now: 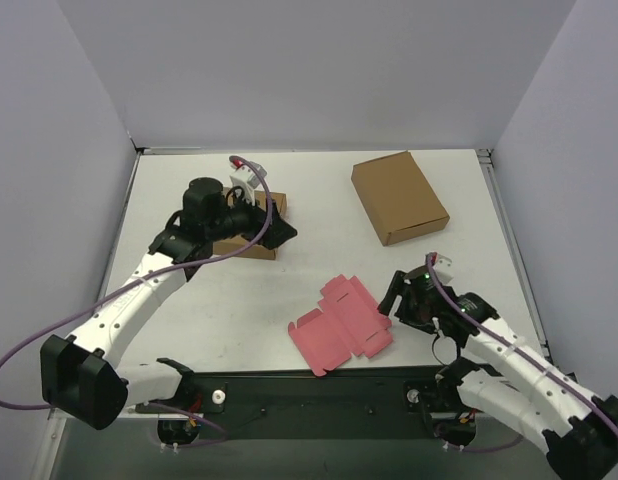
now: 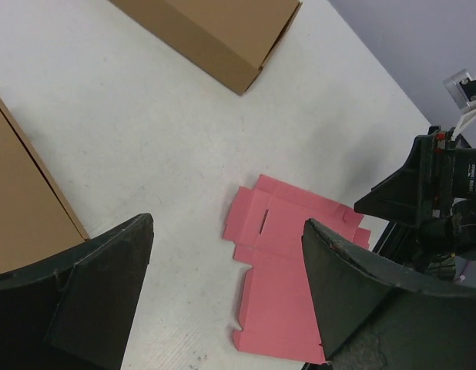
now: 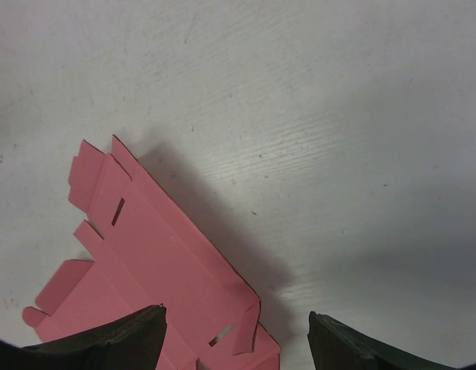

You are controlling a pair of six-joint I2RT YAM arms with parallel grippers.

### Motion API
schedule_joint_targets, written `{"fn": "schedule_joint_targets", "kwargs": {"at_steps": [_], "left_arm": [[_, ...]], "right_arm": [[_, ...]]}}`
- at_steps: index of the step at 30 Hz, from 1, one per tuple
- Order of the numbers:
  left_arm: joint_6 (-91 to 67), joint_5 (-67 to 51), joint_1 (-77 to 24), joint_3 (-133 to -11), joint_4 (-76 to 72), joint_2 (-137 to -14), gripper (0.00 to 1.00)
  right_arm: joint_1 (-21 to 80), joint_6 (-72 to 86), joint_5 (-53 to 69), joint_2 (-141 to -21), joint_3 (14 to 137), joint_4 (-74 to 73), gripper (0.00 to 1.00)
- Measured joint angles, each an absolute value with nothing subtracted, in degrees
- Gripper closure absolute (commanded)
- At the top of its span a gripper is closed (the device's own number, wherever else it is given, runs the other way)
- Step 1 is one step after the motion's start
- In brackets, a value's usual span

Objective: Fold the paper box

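Note:
The paper box [image 1: 341, 325] is a pink die-cut sheet with tabs and slots, lying unfolded near the table's front, between the arms. In the right wrist view its near edge [image 3: 145, 262] is slightly raised and casts a shadow, and a small flap by a slot stands up. My right gripper [image 1: 391, 302] is open just right of the sheet; the corner of the sheet lies between its fingers [image 3: 236, 343], which hold nothing. My left gripper [image 1: 280, 230] is open, up over a brown box and well away from the sheet. The left wrist view looks down at the paper box [image 2: 288, 270] between that gripper's [image 2: 229, 297] spread fingers.
One brown cardboard box [image 1: 399, 196] lies at the back right. Another brown box [image 1: 251, 240] sits under my left gripper, its edge at the left of the left wrist view [image 2: 22, 208]. Grey walls enclose the white table [image 1: 319, 260].

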State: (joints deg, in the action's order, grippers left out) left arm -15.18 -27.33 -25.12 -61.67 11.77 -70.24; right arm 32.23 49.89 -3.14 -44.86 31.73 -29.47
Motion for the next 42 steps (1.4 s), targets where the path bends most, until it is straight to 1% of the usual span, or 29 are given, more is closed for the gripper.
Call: {"fn": "schedule_joint_targets", "kwargs": {"at_steps": [3, 5, 7, 12, 14, 15, 17, 21, 23, 26, 27, 29, 30, 32, 33, 37, 42], "left_arm": [[-14.48, -27.27, -26.02, -57.58, 12.01, -70.46, 0.12], [-13.43, -26.39, -27.46, -56.97, 13.47, -70.52, 0.13], [-11.99, -24.80, -29.10, -56.99, 13.65, -70.50, 0.13], [-9.98, -23.07, -30.72, -57.01, 14.66, -70.52, 0.13], [-9.74, -22.61, -30.70, -57.01, 14.92, -70.59, 0.13], [-9.65, -22.41, -30.68, -57.01, 14.92, -70.65, 0.13], [-9.50, -22.24, -30.70, -57.01, 14.96, -70.76, 0.13], [-9.17, -21.93, -30.96, -57.01, 14.98, -70.85, 0.13], [-9.04, -21.80, -31.22, -57.01, 15.00, -70.91, 0.13], [-8.73, -21.67, -31.53, -57.01, 15.00, -71.05, 0.13], [-8.71, -21.67, -31.57, -57.01, 15.00, -71.07, 0.13], [-8.60, -21.67, -31.70, -57.01, 15.03, -71.07, 0.13], [-8.51, -21.67, -31.75, -57.01, 15.03, -71.07, 0.13], [-8.27, -21.74, -31.88, -57.01, 15.03, -71.07, 0.14], [-8.25, -21.87, -31.94, -57.01, 15.03, -71.07, 0.13], [-8.05, -25.02, -32.16, -57.01, 14.94, -71.35, 0.12], [-7.38, -31.42, -32.18, -57.01, 14.94, -72.31, 0.08]], "right_arm": [[35.46, 53.23, -5.19, -50.30, 30.28, -26.22, 0.28], [36.40, 54.92, -6.09, -52.82, 29.71, -24.38, 0.29], [37.60, 56.60, -7.11, -54.15, 29.06, -22.74, 0.35], [40.36, 60.05, -8.95, -54.46, 26.30, -20.10, 0.43], [40.82, 61.32, -9.30, -53.74, 24.82, -19.68, 0.43], [40.97, 61.87, -9.43, -53.10, 24.03, -19.59, 0.46], [40.99, 62.78, -9.54, -51.79, 22.76, -19.53, 0.49], [41.19, 64.27, -9.82, -49.04, 20.88, -19.33, 0.59], [41.32, 64.75, -10.13, -47.59, 20.10, -19.05, 0.62], [41.32, 65.28, -10.44, -45.71, 19.53, -18.68, 0.72], [41.32, 65.49, -10.59, -45.15, 19.42, -18.41, 0.78], [41.32, 65.84, -10.96, -44.12, 19.18, -18.00, 0.84], [41.32, 65.95, -11.11, -43.55, 19.11, -17.96, 0.90], [41.32, 66.06, -11.25, -42.35, 18.96, -17.69, 0.95], [41.32, 66.08, -11.25, -41.52, 18.83, -17.56, 1.00], [41.32, 65.41, -11.22, -37.89, 18.79, -17.30, 1.00], [41.32, 60.99, -10.11, -34.52, 20.25, -17.34, 1.00]]}}
